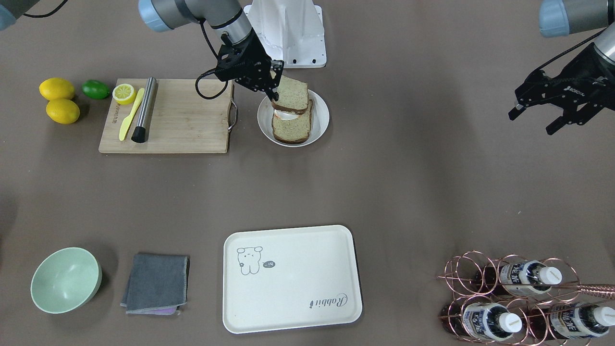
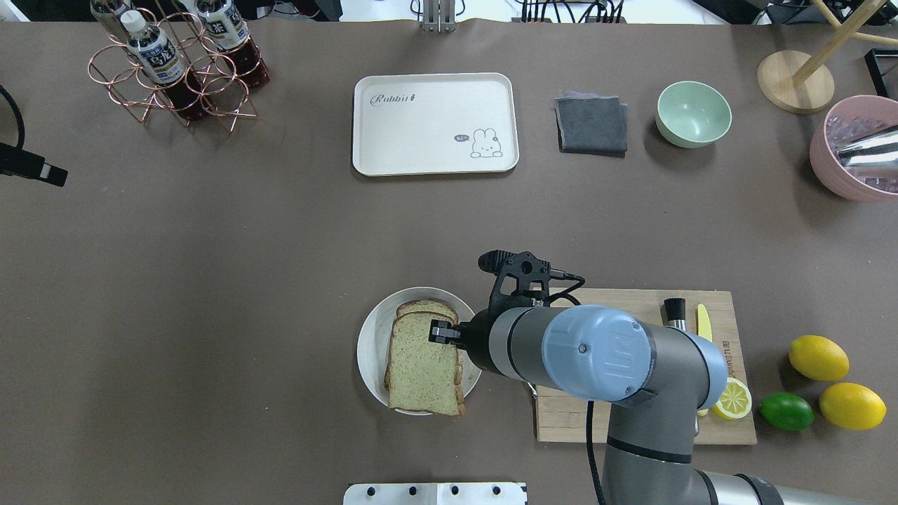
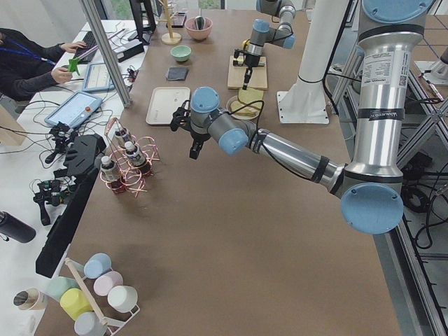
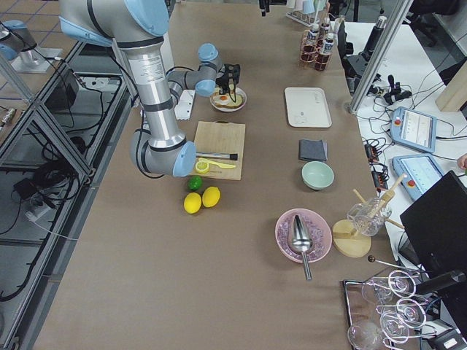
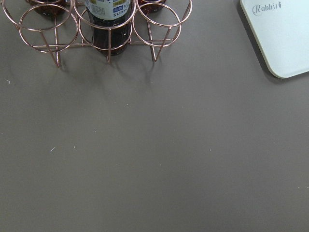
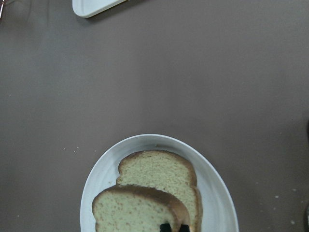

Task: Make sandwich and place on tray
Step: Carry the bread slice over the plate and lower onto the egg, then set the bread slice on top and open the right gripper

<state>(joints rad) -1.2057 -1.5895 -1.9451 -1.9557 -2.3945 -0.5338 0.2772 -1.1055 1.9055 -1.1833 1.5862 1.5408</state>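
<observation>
A round white plate point(image 1: 320, 117) holds a bottom slice of speckled bread point(image 1: 291, 128) with a white fried egg point(image 1: 287, 115) on it. My right gripper point(image 1: 273, 91) is shut on the edge of the top bread slice point(image 1: 291, 94) and holds it tilted, overlapping the lower slice; it also shows in the overhead view point(image 2: 423, 365). The right wrist view shows one slice point(image 6: 157, 171) on the plate and the other held above it. The cream tray point(image 1: 288, 283) lies empty at the table's far side from me. My left gripper point(image 1: 533, 122) is open and empty, hovering far off to my left.
A wooden cutting board point(image 1: 185, 120) with a lemon half, yellow knife and metal cylinder lies beside the plate. Two lemons point(image 1: 60, 98) and a lime are past it. A green bowl point(image 1: 65, 280), grey cloth point(image 1: 156, 282) and copper bottle rack point(image 1: 514, 298) flank the tray.
</observation>
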